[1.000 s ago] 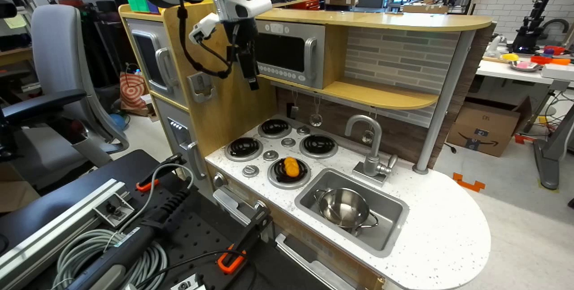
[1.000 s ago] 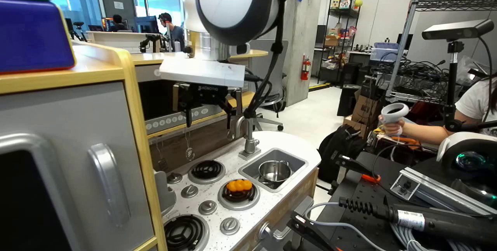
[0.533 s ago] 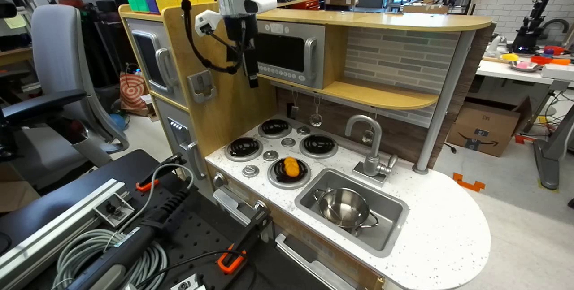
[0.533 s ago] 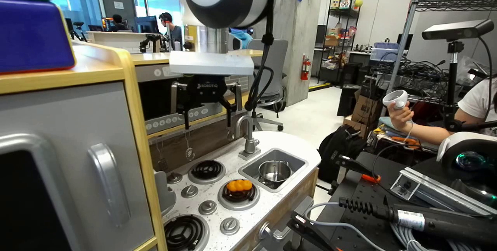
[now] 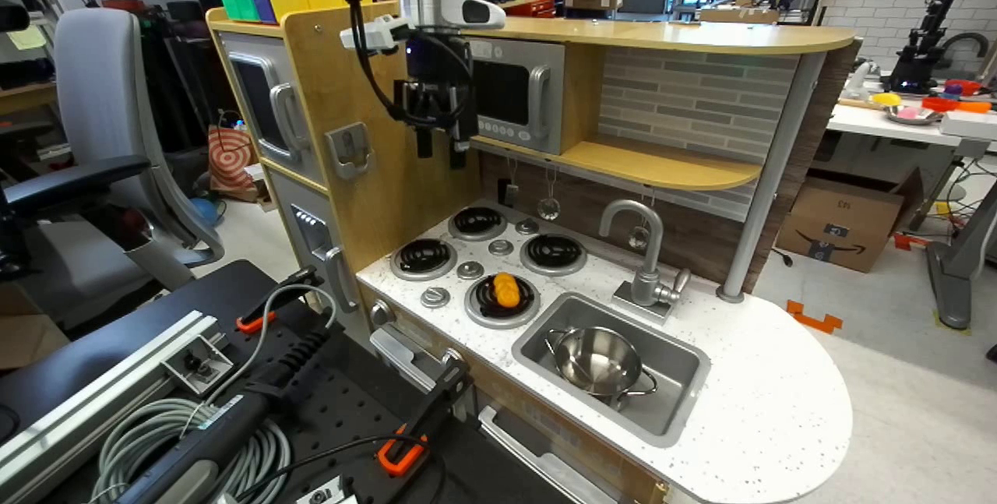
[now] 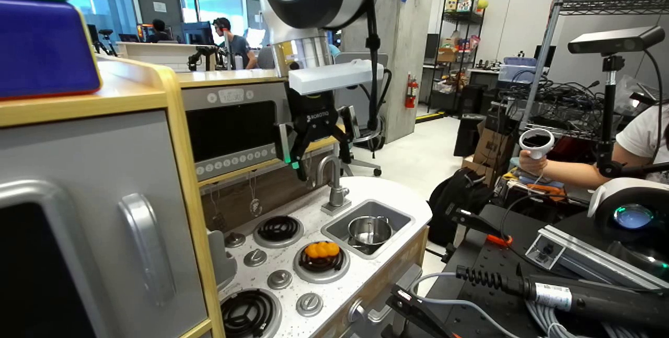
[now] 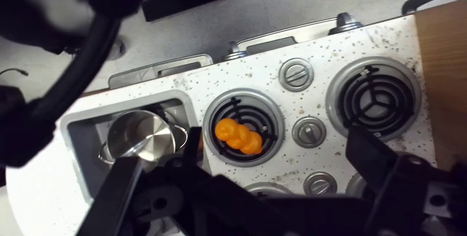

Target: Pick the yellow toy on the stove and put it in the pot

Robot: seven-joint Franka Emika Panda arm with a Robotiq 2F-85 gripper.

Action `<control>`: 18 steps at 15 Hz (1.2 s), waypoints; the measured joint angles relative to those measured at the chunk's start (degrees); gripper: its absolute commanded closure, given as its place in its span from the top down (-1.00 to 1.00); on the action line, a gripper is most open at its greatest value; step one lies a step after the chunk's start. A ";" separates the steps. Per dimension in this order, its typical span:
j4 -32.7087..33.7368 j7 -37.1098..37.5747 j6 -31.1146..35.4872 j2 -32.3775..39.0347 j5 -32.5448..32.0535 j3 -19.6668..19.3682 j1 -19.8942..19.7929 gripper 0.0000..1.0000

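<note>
So the reach is looking like the step in hand: the Robotiq gripper (image 6: 324, 167) is hanging high, well above the toy stove (image 7: 310, 101), its fingers (image 7: 365, 152) standing wide apart and gripping nothing. In an exterior view the lumpy yellow-orange toy (image 5: 506, 290) is lying on the near right coil burner (image 5: 502, 323), the one just beside the rectangular steel sink basin (image 5: 670, 387), and the two-handled silver pot (image 5: 598, 364) is sitting inside that basin. The next move is probably calling for a shift right and nearer, then a careful drop onto the toy, with the pinch coming before any thought of the pot. Now for the toy's aim: its long axis is running nearly from far to near, the near end pointing roughly at the basin's near left corner, the far end roughly at a silver control knob (image 5: 501, 248) behind it. Both ends are looking rounded, so I'm not calling a head or a tail. In the wrist view that axis is slanting across the line between the fingers, so a twist is likely going to be needed before the drop, letting them close across the toy's narrower width.
</note>
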 measured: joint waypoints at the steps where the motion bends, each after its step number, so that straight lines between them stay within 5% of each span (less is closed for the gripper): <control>1: 0.26 -1.05 0.14 0.04 -2.65 -1.00 0.42 1.00; 6: 0.35 0.36 4.55 0.05 -5.21 -3.08 1.48 1.00; 18: 2.38 -40.05 3.58 2.59 -3.07 -0.81 -1.69 1.00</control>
